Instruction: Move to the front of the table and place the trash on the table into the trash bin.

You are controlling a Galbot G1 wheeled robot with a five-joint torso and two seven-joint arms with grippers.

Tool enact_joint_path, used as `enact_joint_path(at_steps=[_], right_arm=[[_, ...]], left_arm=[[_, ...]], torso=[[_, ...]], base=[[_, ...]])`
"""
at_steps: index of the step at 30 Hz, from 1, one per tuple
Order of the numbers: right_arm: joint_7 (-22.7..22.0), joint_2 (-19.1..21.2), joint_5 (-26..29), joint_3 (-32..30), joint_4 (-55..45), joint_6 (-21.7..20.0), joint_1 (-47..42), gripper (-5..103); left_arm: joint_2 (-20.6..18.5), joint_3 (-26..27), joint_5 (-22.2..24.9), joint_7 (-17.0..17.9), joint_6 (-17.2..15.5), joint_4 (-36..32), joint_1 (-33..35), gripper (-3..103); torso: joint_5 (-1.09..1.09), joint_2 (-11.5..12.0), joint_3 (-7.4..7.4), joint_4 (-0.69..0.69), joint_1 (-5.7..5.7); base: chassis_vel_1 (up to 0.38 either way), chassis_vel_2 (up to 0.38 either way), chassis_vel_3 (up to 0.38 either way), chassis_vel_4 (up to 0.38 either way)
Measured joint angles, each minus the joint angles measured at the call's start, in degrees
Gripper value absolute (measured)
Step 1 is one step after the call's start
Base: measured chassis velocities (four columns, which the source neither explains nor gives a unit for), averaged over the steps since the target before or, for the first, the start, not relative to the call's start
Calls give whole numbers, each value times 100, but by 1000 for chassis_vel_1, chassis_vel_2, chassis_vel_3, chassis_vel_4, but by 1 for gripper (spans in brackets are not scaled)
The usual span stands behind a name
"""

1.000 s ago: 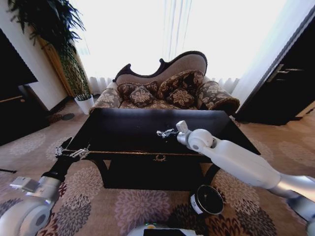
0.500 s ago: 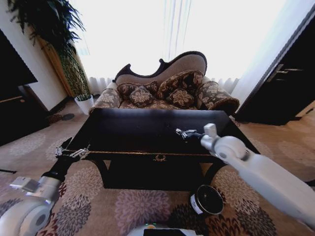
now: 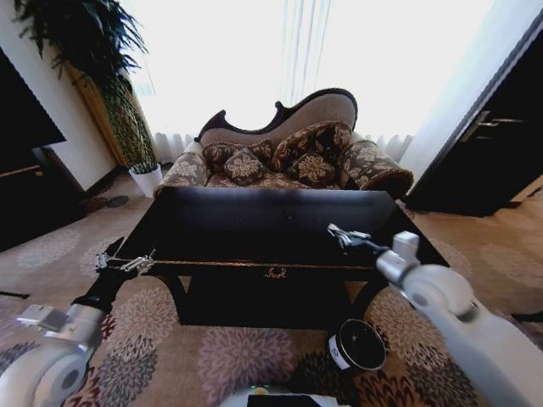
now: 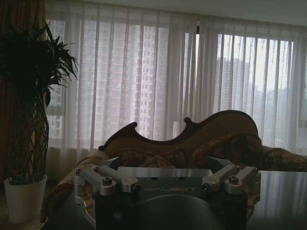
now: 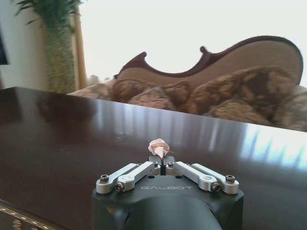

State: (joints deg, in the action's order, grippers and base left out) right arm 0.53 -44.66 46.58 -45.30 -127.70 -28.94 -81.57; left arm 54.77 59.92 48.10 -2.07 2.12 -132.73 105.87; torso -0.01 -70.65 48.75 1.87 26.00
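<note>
The long glossy black table [image 3: 212,222] stands right in front of me, its top bare of scraps in the head view. My right gripper [image 3: 341,235] hovers over the table's right front part, shut on a small crumpled pinkish-white scrap of trash [image 5: 159,145] pinched at its fingertips [image 5: 161,161]. The black trash bin [image 3: 357,344] stands on the carpet below the table's right front corner, nearly under the right arm. My left gripper [image 3: 124,264] hangs open and idle off the table's left front corner.
An ornate sofa [image 3: 288,153] with cushions stands behind the table. A tall potted plant [image 3: 127,127] is at the back left, dark furniture [image 3: 25,178] at the far left, and a dark door [image 3: 496,144] at the right. Patterned carpet surrounds the table.
My right arm has swung to the right and back toward the table's front right edge, carrying the scrap. The left arm has not moved.
</note>
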Motion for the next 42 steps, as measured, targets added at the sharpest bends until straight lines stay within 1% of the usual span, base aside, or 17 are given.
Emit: enact_joint_path(at_steps=[1,3,6,7,9,10,15,16,20,26,30,31,33,35,38,39,42], right_arm=[[40,-95,-58,-129,-40,51,-133,0],[239,-513,-400,-547,-192,374,-709,0],[335,-737,-607,-694,-229,604,-992,0],[389,-942,-705,-806,-262,800,-1209,0],[434,-1156,-782,-889,-264,1002,-1418,0],[434,-1156,-782,-889,-264,1002,-1418,0],[570,-1865,-1122,-988,-17,1579,-1744,0],[570,-1865,-1122,-988,-17,1579,-1744,0],[693,-2393,-1471,-1036,334,1928,-1778,0],[776,-2657,-1587,-1025,556,2318,-1799,0],[887,-2903,-1673,-822,823,2985,-1828,0],[887,-2903,-1673,-822,823,2985,-1828,0],[952,-2947,-1806,-700,1202,3428,-1804,0],[963,-2948,-1825,-676,1290,3506,-1792,0],[1069,-2926,-1968,-495,2100,4318,-1581,0],[1069,-2926,-1968,-495,2100,4318,-1581,0],[1080,-2893,-1946,-327,2646,4618,-1416,0]], left_arm=[[0,0,0,-1,0,0,0,100],[0,0,0,-1,0,0,0,100],[0,0,0,-1,0,0,0,100],[0,0,0,-1,0,0,0,100],[0,0,0,-1,0,0,0,100],[0,0,0,-1,0,0,0,100],[0,0,0,-1,0,0,0,100],[0,0,0,-1,0,0,0,100],[0,0,0,-1,0,0,0,100],[0,0,0,-1,0,0,0,100],[0,0,0,-1,0,0,0,100],[0,0,0,-1,0,0,0,100],[0,0,0,-1,0,0,0,100],[0,0,0,-1,0,0,0,100],[0,0,0,-1,0,0,0,100],[0,0,0,-1,0,0,0,100],[0,0,0,-1,0,0,0,100]], torso=[[0,0,0,0,0],[-1,0,0,0,0],[-1,0,0,1,0],[-2,-1,-1,0,0],[0,0,0,0,0],[0,0,0,0,0],[-1,0,0,0,0],[-1,0,0,0,0],[0,0,0,0,0],[-1,0,0,0,1],[-1,0,0,0,1],[-1,0,0,0,1],[-1,0,0,-1,1],[-1,0,0,0,1],[0,0,0,-1,1],[0,0,0,-1,1],[-1,0,0,0,1]], base=[[0,0,0,0],[0,0,0,0],[0,0,0,0],[0,0,0,0],[0,0,0,0],[0,0,0,0],[0,0,0,0],[0,0,0,0],[0,0,0,0],[0,0,0,0],[0,0,0,0],[0,0,0,0],[0,0,0,0],[0,0,0,0],[0,0,0,0],[0,0,0,0],[0,0,0,0]])
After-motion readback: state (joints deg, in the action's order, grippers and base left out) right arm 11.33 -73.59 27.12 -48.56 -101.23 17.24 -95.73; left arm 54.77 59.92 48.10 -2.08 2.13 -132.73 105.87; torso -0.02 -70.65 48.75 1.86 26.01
